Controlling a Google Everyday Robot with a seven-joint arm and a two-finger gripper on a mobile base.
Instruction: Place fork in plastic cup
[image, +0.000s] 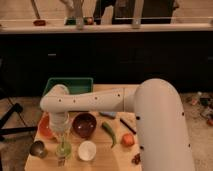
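My white arm reaches left across the small wooden table (105, 155). The gripper (62, 142) hangs straight down over the light-green plastic cup (63, 148) at the front left. The cup stands between the shiny metal cup (38, 148) and the white round cup (87, 150). A slim pale object, probably the fork (62, 161), shows at the cup's front edge, partly hidden by the gripper and cup.
A dark red bowl (84, 124) sits behind the cups. An orange dish (46, 128) lies at the left, a green bin (70, 85) at the back. A green pepper (109, 133), an orange fruit (128, 140) and a dark utensil (127, 125) lie to the right.
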